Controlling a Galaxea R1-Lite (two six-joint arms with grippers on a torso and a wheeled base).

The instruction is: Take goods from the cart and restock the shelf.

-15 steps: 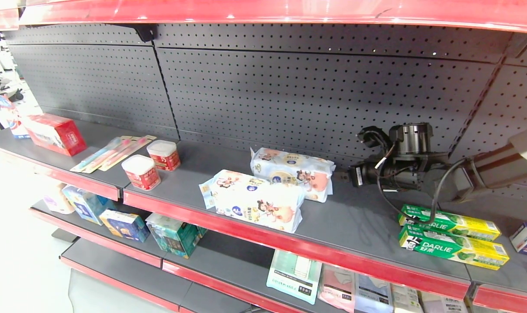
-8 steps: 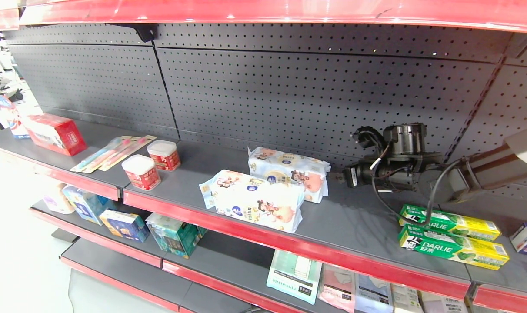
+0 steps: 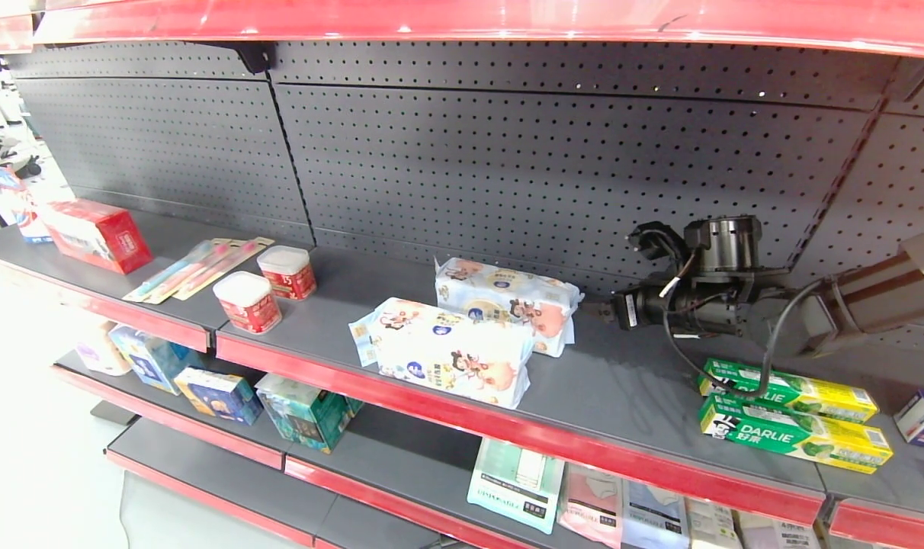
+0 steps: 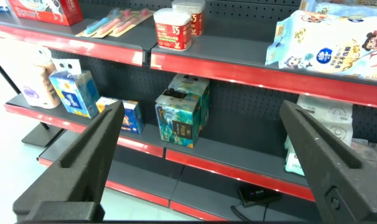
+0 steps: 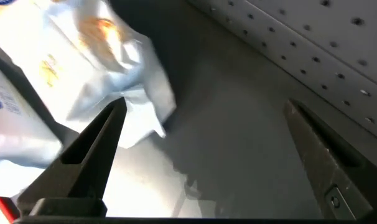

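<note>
Your right gripper [image 5: 204,109] hovers over the shelf [image 3: 630,389] just beside the rear pack [image 3: 508,301], fingers [image 5: 92,152] spread. Your left gripper [image 4: 201,109] is spread wide too.

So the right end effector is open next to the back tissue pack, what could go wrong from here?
The right end effector sits open by a corner of the rear tissue pack; pulling back could snag and skew it. The arm's cable loops down over the toothpaste boxes and might drag one. The front tissue pack lies near the shelf's red lip, so a nudge could tip it off.
</note>
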